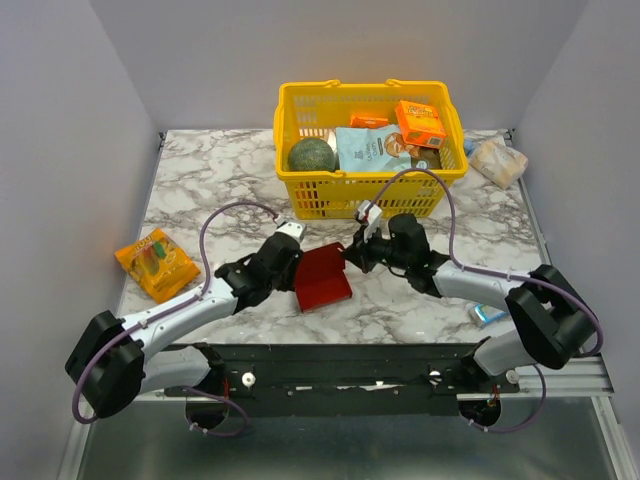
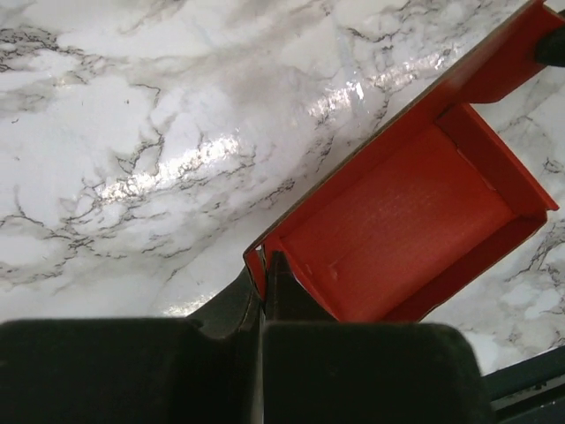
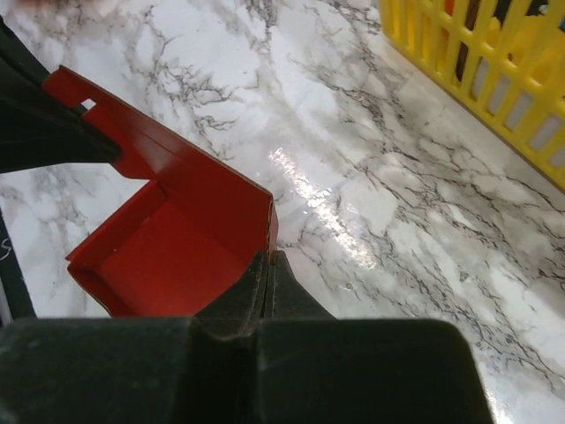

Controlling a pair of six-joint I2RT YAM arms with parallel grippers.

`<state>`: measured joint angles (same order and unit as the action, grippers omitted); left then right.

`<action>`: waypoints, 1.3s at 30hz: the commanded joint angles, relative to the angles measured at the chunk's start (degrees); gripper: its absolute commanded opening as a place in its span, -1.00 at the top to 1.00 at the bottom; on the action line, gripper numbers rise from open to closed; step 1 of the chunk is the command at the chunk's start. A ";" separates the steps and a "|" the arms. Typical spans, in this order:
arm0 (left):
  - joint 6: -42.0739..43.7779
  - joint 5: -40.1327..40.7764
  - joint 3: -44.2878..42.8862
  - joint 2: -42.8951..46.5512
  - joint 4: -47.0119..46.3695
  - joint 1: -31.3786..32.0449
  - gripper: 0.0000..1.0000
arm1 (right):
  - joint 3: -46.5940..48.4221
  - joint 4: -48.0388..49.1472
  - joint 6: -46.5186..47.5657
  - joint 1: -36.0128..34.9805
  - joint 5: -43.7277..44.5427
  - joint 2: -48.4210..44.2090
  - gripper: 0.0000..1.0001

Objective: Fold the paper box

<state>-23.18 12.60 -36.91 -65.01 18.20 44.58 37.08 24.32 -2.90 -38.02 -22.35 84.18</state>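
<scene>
I see the paper box (image 1: 322, 278) on the marble table (image 1: 200, 175), just before the yellow basket (image 1: 340, 195); my left gripper (image 2: 265, 272) is pinched tight on one wall corner; my right gripper (image 3: 267, 265) is clamped on the opposite corner.

We see the paper box (image 1: 322, 278), bright red thin cardboard, lying open side up as a shallow half-formed tray near the middle of the marble table (image 1: 200, 190), its low walls raised around a flat rectangular floor and one longer flap standing along one side.
</scene>
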 commanded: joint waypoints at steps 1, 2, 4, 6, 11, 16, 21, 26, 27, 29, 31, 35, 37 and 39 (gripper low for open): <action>-0.99 2.25 -4.05 -2.83 -5.01 0.86 0.99 | -1.83 4.42 -0.97 -3.28 5.28 -3.76 0.99; -1.69 3.30 -4.92 -3.45 -5.71 1.12 0.99 | -2.27 4.86 -1.23 -4.07 6.95 -4.20 0.99; -2.13 4.44 -5.89 -5.11 -6.33 1.47 1.00 | -3.24 5.91 -1.58 -5.57 12.13 -5.95 0.99; -3.01 7.07 -7.21 -6.17 -7.47 2.26 1.00 | -3.77 7.06 -1.67 -8.38 17.83 -6.75 0.99; -4.24 11.74 -6.78 -9.78 -14.57 4.11 1.00 | -5.17 11.98 -5.27 -12.42 30.24 -5.08 0.99; -5.91 17.71 -3.00 -12.94 -23.54 7.88 1.00 | -6.32 14.53 -8.26 -16.64 44.31 -3.41 0.99; -7.93 21.23 -0.80 -14.96 -28.56 10.53 1.00 | -7.20 14.27 -11.16 -18.67 51.25 -3.15 0.99; -10.92 22.20 0.87 -16.72 -30.85 12.11 1.00 | -7.02 11.55 -13.54 -19.90 53.64 -2.80 0.99; -11.62 22.81 0.96 -16.90 -30.94 12.72 1.00 | -6.85 11.11 -13.63 -20.16 54.16 -2.88 0.99; -12.32 23.17 1.39 -17.16 -30.94 13.08 1.00 | -6.67 8.92 -14.77 -20.78 54.69 -3.32 0.99; -13.82 23.52 1.92 -17.43 -30.94 13.69 1.00 | -6.50 6.38 -16.17 -20.95 55.22 -3.85 0.99; -16.63 24.05 3.68 -17.52 -31.20 14.57 1.00 | -7.02 2.50 -18.37 -22.09 55.92 -4.73 0.99; -17.60 24.31 4.56 -17.52 -31.20 15.10 1.00 | -6.76 -0.30 -19.77 -22.36 56.45 -5.08 0.99; -18.21 24.49 5.35 -17.34 -31.20 15.45 1.00 | -6.50 -2.07 -20.65 -22.89 57.06 -5.34 0.99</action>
<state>-35.59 41.12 -33.91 -81.21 -11.35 57.52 29.61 27.29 -18.09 -58.48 36.80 79.46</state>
